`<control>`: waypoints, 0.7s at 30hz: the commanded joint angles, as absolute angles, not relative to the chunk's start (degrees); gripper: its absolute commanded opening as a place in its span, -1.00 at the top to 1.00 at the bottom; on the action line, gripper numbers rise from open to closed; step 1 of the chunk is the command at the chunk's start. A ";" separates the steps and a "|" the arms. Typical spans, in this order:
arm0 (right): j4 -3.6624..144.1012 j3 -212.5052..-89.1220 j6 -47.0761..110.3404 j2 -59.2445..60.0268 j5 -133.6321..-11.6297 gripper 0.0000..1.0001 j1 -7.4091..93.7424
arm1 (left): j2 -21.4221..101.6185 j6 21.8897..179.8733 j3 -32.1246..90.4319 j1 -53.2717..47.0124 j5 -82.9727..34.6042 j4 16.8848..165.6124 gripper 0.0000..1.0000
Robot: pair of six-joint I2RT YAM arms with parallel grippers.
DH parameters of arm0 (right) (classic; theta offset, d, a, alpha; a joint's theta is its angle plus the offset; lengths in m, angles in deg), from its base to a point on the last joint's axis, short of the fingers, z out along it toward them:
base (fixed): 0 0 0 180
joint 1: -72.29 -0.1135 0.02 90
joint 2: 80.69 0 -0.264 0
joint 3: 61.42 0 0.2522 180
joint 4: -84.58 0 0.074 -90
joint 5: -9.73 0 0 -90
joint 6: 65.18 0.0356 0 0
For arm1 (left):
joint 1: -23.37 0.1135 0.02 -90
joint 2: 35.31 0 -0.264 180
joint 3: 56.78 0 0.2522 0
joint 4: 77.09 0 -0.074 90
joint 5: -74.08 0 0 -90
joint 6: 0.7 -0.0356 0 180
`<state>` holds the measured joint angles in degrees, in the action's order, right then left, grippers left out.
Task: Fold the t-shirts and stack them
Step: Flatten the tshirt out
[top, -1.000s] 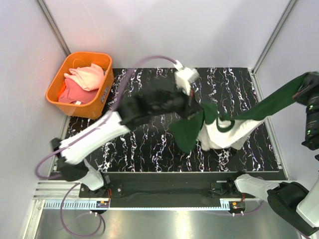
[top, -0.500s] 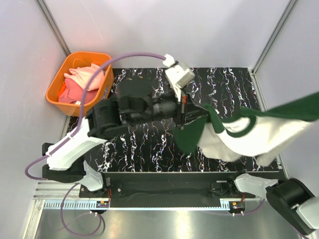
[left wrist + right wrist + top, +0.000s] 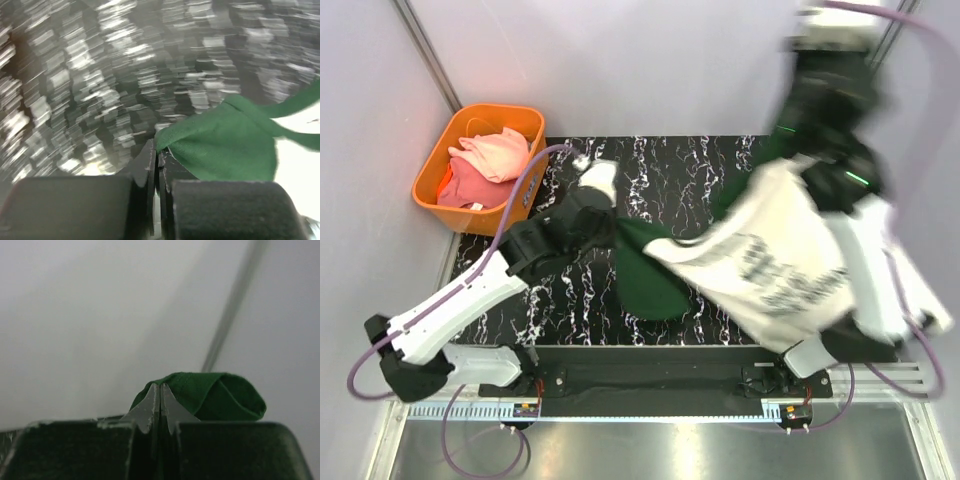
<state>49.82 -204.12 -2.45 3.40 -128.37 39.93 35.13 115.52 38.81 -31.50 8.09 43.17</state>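
Note:
The cream t-shirt (image 3: pixel 775 265) with dark green sleeves and black lettering hangs stretched in the air between both arms. My left gripper (image 3: pixel 617 228) is shut on one green sleeve (image 3: pixel 225 145) well above the table's middle. My right gripper (image 3: pixel 818 41), raised high at the back right, is shut on the other green sleeve (image 3: pixel 210 397). Pink and coral t-shirts (image 3: pixel 485 160) lie in the orange basket (image 3: pixel 525 190).
The black marbled table top (image 3: pixel 690 165) lies under the shirt. The orange basket stands off its back left corner. Grey walls and metal posts (image 3: pixel 425 50) enclose the cell. The right arm (image 3: pixel 875 270) rises tall along the right side.
My right gripper swung from far right up to the back right, lifting the shirt so the lettering shows. My left gripper drew back left and lower with its sleeve.

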 commanded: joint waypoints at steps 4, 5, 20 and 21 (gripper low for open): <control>48.58 -202.79 7.14 26.16 -113.70 1.00 42.58 | 34.99 120.15 23.88 -18.67 15.01 43.97 1.00; 48.58 -202.80 8.20 30.54 -112.54 1.00 42.59 | 35.87 120.24 22.56 -17.68 15.19 44.06 1.00; 13.60 -199.35 34.56 38.45 -92.07 -0.46 43.29 | 35.89 120.77 19.82 -10.03 16.95 38.61 -0.28; 13.69 -195.80 38.14 35.97 -90.83 -0.50 43.64 | 35.19 120.33 20.00 -10.03 16.43 38.17 -0.41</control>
<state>21.74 -203.23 27.76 45.24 -97.03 42.51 38.86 121.51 17.36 -10.08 15.71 39.02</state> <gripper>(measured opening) 0.724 0.674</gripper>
